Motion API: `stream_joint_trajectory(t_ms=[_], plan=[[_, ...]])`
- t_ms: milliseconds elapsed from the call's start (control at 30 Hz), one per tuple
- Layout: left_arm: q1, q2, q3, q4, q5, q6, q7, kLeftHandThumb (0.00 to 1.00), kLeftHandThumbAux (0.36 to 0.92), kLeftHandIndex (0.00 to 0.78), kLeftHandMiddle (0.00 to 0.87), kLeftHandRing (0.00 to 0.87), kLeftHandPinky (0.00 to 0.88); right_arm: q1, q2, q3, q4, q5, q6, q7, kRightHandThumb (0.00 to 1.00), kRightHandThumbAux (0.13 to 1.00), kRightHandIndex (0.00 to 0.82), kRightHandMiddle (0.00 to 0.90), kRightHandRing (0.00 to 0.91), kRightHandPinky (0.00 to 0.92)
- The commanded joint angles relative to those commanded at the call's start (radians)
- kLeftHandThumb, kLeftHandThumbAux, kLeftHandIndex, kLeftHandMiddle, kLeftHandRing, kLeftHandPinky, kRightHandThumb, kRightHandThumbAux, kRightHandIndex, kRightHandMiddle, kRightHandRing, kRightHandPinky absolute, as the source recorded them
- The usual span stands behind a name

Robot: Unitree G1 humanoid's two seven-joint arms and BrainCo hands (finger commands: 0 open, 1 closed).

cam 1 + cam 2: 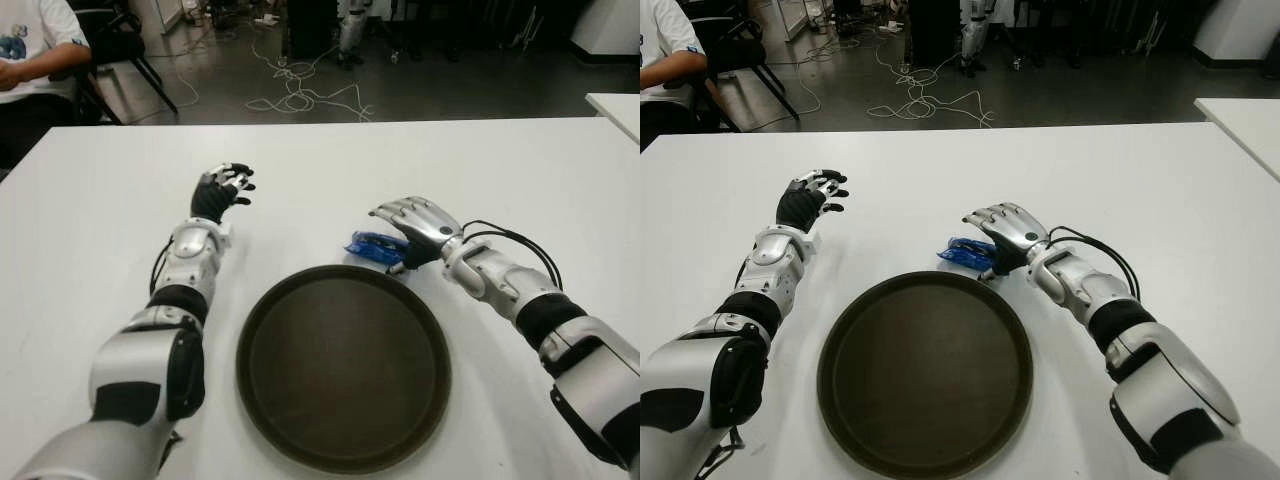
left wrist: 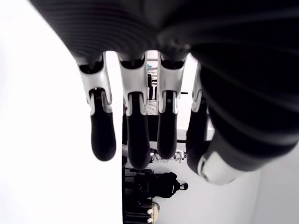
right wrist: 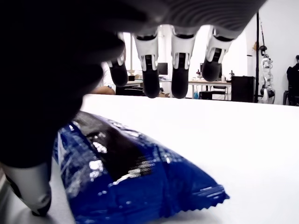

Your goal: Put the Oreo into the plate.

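A blue Oreo packet (image 1: 374,247) lies on the white table (image 1: 90,220) just beyond the far right rim of the round dark plate (image 1: 344,366). My right hand (image 1: 412,228) hovers directly over the packet with its fingers spread and holding nothing. In the right wrist view the packet (image 3: 135,172) lies flat on the table under the palm, and the fingertips (image 3: 180,88) hang above it, apart from it. The thumb sits beside the packet's near end. My left hand (image 1: 222,188) shows to the left of the plate, farther back, with relaxed fingers and nothing in it.
A seated person (image 1: 30,50) is at the far left corner beyond the table. Cables (image 1: 300,95) trail over the floor behind. Another white table's corner (image 1: 615,105) shows at the right edge.
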Motion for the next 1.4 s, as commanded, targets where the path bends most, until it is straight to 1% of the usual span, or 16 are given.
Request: stream_joint_trajectory(t_ms=[133,467,600,767,900,1100,1267,1400], plan=[[-0.001,-0.001,0.004,0.0,-0.004,0.003,-0.002,0.675,0.721,0.4,0.354,0.413,0.501,0.007,-0.004,-0.001,-0.015,0.0,0.004,0.0,0.0,0.71,0.116,0.143,0.147,0.129],[0.0,-0.001,0.002,-0.001,0.002,0.001,-0.001,0.675,0.72,0.402,0.366,0.42,0.494,0.011,-0.013,0.0,-0.038,0.007,0.001,0.051,0.0,0.68,0.115,0.144,0.148,0.11],[0.001,-0.001,0.002,-0.001,0.002,-0.003,-0.004,0.675,0.72,0.401,0.362,0.414,0.49,0.013,-0.013,-0.001,-0.042,0.009,0.005,0.072,0.0,0.671,0.116,0.155,0.163,0.132],[0.001,-0.001,0.005,-0.001,-0.001,-0.005,-0.006,0.676,0.721,0.401,0.357,0.412,0.49,0.012,-0.01,-0.007,-0.033,0.018,0.006,0.101,0.0,0.665,0.113,0.155,0.168,0.136],[0.002,-0.001,0.005,0.0,-0.001,-0.006,-0.003,0.675,0.721,0.399,0.342,0.404,0.491,0.015,0.001,-0.028,-0.017,0.048,0.004,0.126,0.0,0.662,0.116,0.156,0.166,0.13],[0.003,-0.001,0.004,0.0,0.001,-0.007,-0.004,0.672,0.722,0.399,0.356,0.41,0.487,0.008,0.026,-0.078,0.051,0.124,-0.039,0.157,0.0,0.657,0.141,0.162,0.172,0.14],[0.003,0.0,0.002,0.0,0.003,-0.006,-0.005,0.672,0.722,0.399,0.356,0.412,0.493,0.004,0.034,-0.096,0.08,0.157,-0.073,0.163,0.0,0.662,0.159,0.168,0.18,0.148],[0.002,-0.001,0.002,0.0,0.003,-0.005,-0.006,0.673,0.722,0.4,0.359,0.416,0.501,0.002,0.039,-0.107,0.1,0.176,-0.099,0.158,0.0,0.684,0.181,0.182,0.192,0.16]])
